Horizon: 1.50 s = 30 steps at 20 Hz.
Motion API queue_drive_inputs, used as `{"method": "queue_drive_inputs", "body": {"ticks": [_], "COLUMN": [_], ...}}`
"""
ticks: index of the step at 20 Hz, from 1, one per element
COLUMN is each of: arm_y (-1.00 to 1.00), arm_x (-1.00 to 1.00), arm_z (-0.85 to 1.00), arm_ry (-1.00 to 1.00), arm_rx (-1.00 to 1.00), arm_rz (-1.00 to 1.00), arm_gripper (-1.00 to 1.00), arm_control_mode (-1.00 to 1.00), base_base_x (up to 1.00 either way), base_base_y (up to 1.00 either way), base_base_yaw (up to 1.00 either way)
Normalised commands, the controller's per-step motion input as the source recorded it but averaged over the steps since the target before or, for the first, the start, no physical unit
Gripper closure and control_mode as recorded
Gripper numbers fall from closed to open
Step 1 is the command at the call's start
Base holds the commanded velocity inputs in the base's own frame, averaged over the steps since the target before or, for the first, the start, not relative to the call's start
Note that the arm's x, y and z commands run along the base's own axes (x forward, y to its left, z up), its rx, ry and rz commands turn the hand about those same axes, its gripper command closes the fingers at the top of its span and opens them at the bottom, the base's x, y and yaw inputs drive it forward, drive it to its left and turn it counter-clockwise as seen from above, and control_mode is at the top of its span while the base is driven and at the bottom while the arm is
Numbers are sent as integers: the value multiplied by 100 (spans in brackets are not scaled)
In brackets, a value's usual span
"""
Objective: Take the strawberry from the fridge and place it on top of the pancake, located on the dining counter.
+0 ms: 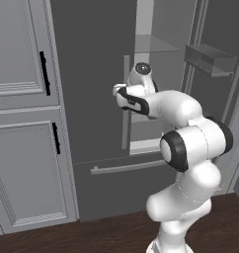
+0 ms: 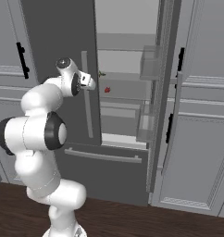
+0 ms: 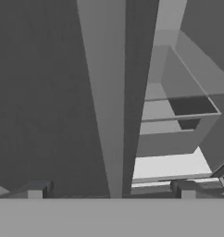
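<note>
The dark-grey fridge (image 1: 92,74) (image 2: 53,37) stands with its left door shut and its right door swung open. A tiny red strawberry (image 2: 107,90) lies on a pale inner shelf. My gripper (image 3: 111,190) is open in front of the shut left door. Its two fingertips (image 3: 37,190) straddle that door's long grey vertical handle (image 3: 104,92) (image 1: 125,99) (image 2: 86,92) without touching it. Nothing is between the jaws but the handle. In the right base view the hand (image 2: 88,81) sits just left of the open compartment, at about the strawberry's height. The pancake and the dining counter are out of view.
The open right door (image 2: 153,65) carries bins (image 1: 210,57) and juts toward me. A small yellowish-green item (image 2: 101,73) sits on the same shelf as the berry, farther back. The bottom drawer (image 1: 126,168) has a horizontal bar. Light-grey panelled cabinets (image 1: 22,99) (image 2: 202,115) flank the fridge.
</note>
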Motion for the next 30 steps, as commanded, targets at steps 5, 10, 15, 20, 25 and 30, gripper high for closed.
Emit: {"method": "queue_drive_inputs", "body": {"ticks": [5, 10, 15, 20, 25, 30], "arm_y": [-12, -1, 0, 0, 0, 2], "arm_x": [22, 23, 57, 56, 54, 47], "arm_z": [8, 0, -1, -14, -5, -2], "arm_ry": [-1, -5, -10, -11, -6, -14], "arm_rx": [-8, 0, 0, -1, 0, 0], "arm_rz": [0, -2, -2, -2, 0, 0], "arm_gripper": [-100, -100, -100, -100, -100, -100], "arm_control_mode": [-100, -100, -100, -100, -100, -100], "base_base_x": [0, 0, 0, 0, 0, 0], "base_base_y": [0, 0, 0, 0, 0, 0], "base_base_yaw": [0, 0, 0, 0, 0, 0]}}
